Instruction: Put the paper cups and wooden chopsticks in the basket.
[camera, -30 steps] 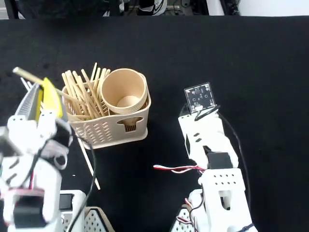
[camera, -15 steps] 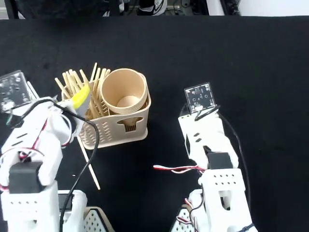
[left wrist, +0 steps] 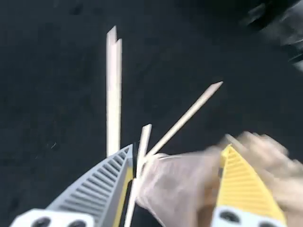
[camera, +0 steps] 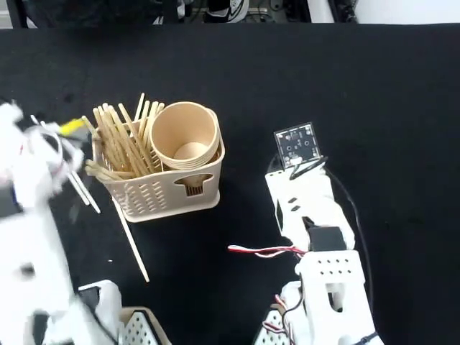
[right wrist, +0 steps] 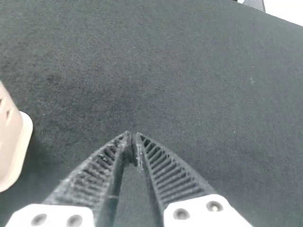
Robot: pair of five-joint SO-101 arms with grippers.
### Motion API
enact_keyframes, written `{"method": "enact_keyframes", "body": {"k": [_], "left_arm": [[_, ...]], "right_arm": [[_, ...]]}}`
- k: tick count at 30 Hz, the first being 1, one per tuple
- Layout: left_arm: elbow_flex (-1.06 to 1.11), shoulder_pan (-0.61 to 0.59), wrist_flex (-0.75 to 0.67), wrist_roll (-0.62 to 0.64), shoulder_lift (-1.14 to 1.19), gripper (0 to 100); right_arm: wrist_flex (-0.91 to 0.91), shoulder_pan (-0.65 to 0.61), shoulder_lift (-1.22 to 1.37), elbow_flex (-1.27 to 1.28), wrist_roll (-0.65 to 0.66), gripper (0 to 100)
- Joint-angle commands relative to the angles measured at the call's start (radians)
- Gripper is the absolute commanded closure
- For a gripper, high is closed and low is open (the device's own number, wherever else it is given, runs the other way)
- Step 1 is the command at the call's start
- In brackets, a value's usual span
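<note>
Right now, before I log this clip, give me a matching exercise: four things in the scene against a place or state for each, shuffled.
Things:
1. paper cups
2. loose chopstick
3. right gripper
4. left gripper

Places or states:
A. shut, over bare table
B. open
C. stacked inside the basket
D. lying flat on the table, outside the basket

Pairs: 1-C, 2-D, 3-A, 4-B.
</note>
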Motion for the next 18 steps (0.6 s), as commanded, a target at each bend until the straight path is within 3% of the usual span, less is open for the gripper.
{"method": "enact_keyframes", "body": {"k": [1,13,18], "left_arm": [[-0.145,-0.091,0.011,0.008,0.265,71],[-0.516,-0.145,-0.011,0.008,0.896,71],[-0.763,-0.174,0.061,0.009,1.168,71]], "right_arm": [[-0.017,0.005,-0.008,-0.007,0.008,98.4],[-0.015,0.005,-0.008,-0.008,0.008,98.4],[-0.014,0.005,-0.008,-0.008,0.008,98.4]]}}
